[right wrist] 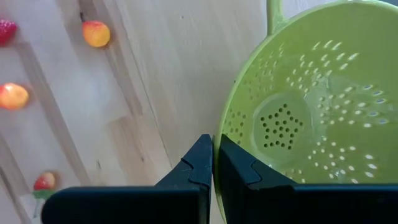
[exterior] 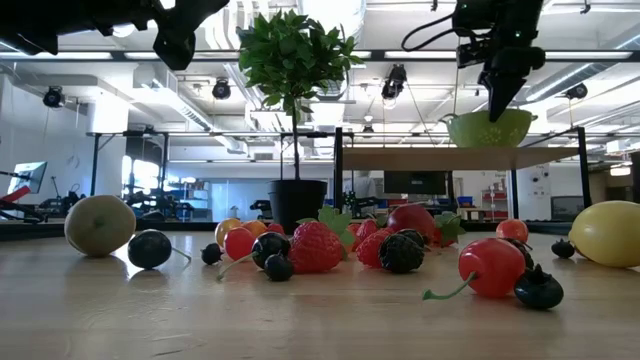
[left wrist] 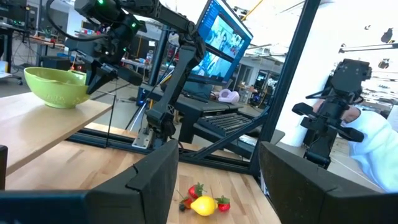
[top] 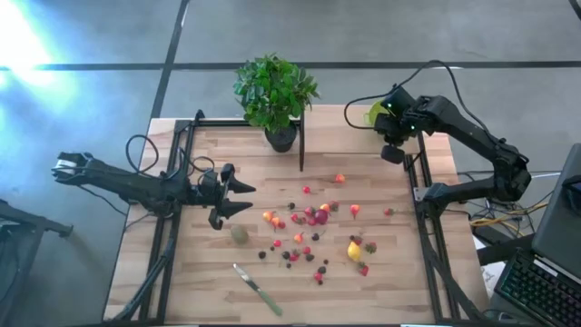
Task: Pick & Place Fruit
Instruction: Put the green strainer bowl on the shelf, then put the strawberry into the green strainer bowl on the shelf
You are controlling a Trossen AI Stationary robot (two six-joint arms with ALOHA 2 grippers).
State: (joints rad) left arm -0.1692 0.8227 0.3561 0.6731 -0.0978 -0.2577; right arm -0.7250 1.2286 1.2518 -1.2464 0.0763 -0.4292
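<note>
Many small toy fruits (top: 313, 232) lie scattered on the wooden table's middle and right: red and orange berries, dark berries, a yellow lemon (top: 354, 250) and a dull-green ball (top: 239, 233). A lime-green perforated bowl (top: 374, 113) stands on a raised wooden shelf (exterior: 420, 158) at the far right. My right gripper (right wrist: 213, 165) is shut on it and points steeply down. My left gripper (top: 243, 197) hovers open above the table's left middle, near the dull-green ball, with nothing between its fingers (left wrist: 149, 180). My right gripper pinches the bowl's rim (right wrist: 216, 140) between its two fingers, one on the inside of the wall and one outside. The fingers come from above, slanting down. The bowl stays upright and level, its base seemingly on the shelf (exterior: 490, 146).
A potted plant (top: 275, 95) stands at the far middle beside a dark upright post (top: 301, 141). A green-handled knife (top: 257, 289) lies near the front edge. Black frame rails run along both table sides. A person's sleeve (left wrist: 379, 146) shows beyond the right side.
</note>
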